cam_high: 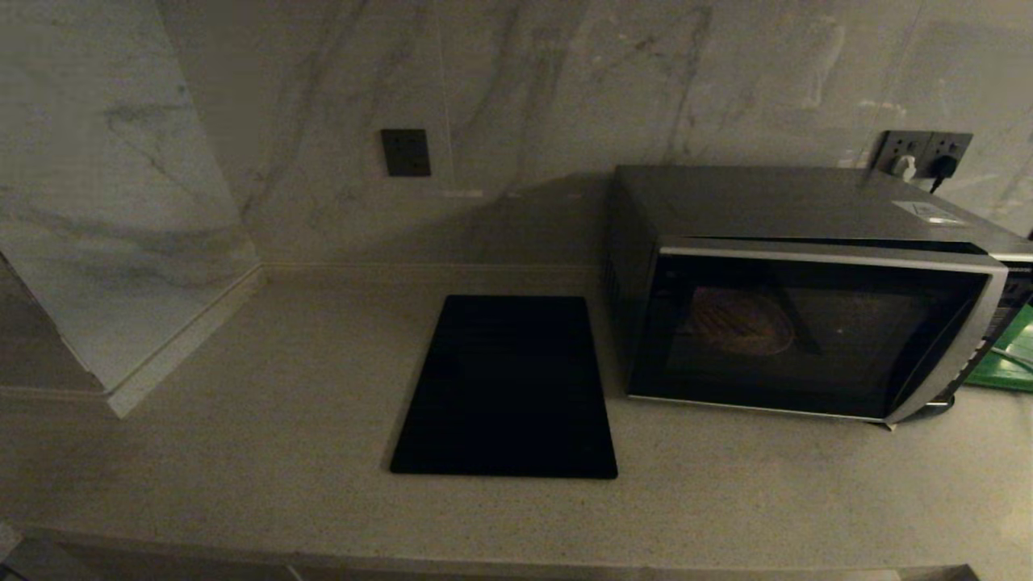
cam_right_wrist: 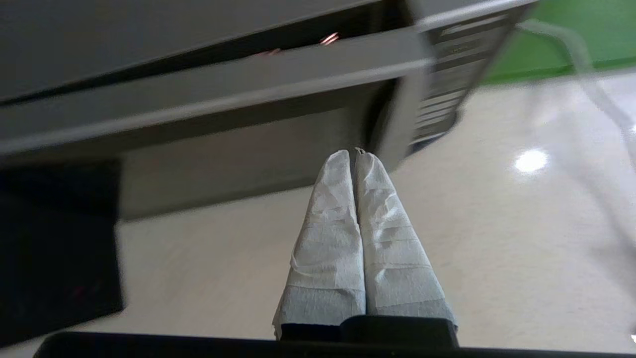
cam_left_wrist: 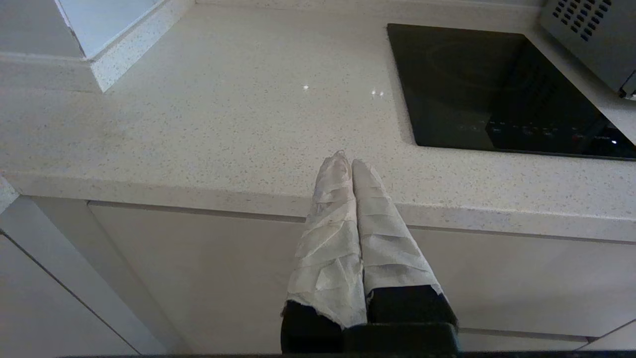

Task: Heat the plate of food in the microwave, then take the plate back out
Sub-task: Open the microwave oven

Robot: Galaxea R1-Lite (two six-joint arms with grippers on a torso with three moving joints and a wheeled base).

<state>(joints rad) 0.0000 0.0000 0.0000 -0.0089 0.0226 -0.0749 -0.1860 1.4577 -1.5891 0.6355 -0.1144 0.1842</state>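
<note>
The dark grey microwave (cam_high: 807, 298) stands at the right of the counter with its black glass door slightly ajar. Behind the glass a round plate (cam_high: 738, 324) shows dimly on the left of the cavity; the food on it cannot be made out. Neither arm appears in the head view. My left gripper (cam_left_wrist: 347, 161) is shut and empty, hanging just off the counter's front edge, left of the cooktop. My right gripper (cam_right_wrist: 354, 154) is shut and empty, above the counter near the microwave's (cam_right_wrist: 238, 99) front lower corner by the button panel (cam_right_wrist: 447, 89).
A flat black cooktop slab (cam_high: 507, 387) lies in the counter left of the microwave. A marble pillar (cam_high: 121, 226) juts out at the far left. Wall sockets with plugs (cam_high: 924, 157) sit behind the oven, and a green object (cam_high: 1005, 355) lies to its right.
</note>
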